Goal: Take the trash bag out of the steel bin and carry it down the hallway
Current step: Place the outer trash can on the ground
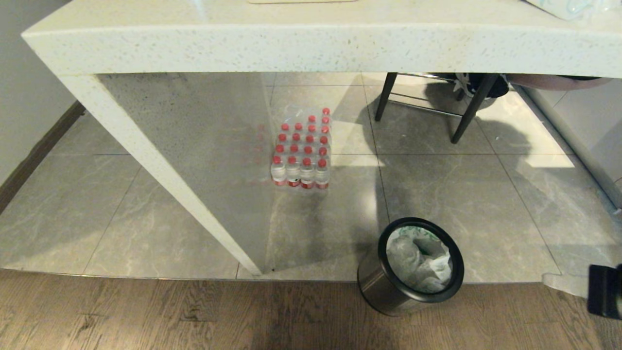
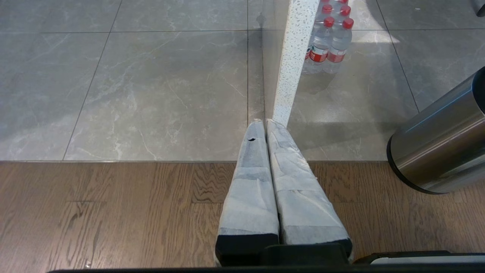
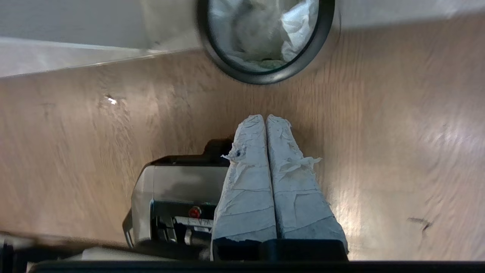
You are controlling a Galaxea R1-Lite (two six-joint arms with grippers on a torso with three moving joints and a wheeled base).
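The steel bin [image 1: 410,267] is seen on the wood floor at about five o'clock in the head view, right at the seam where the grey marble-look tiles [image 1: 461,194] begin. The trash bag [image 1: 419,260], crinkled white plastic with faint green print, is still tucked inside it under the glossy black rim ring. A shrink-wrapped pack of red-capped water bottles [image 1: 302,153] is stood on the tiles at about half past ten from the bin, beside the speckled stone counter [image 1: 291,43].

The right gripper [image 3: 266,118] is held above the floor, its tape-wrapped fingers [image 3: 246,182] pressed together on nothing, with the bin mouth [image 3: 265,38] just ahead of the tips. The left gripper [image 2: 264,122] is likewise closed and empty, parked over the wood floor with the bin off to its side.

The step in hand is judged to be the approach; nothing has been lifted yet. Next, the right fingers would need to be parted, lowered into the opening, and closed on a fold of loose plastic near the rim, so that the bag can be drawn upward without the light bin being tipped.
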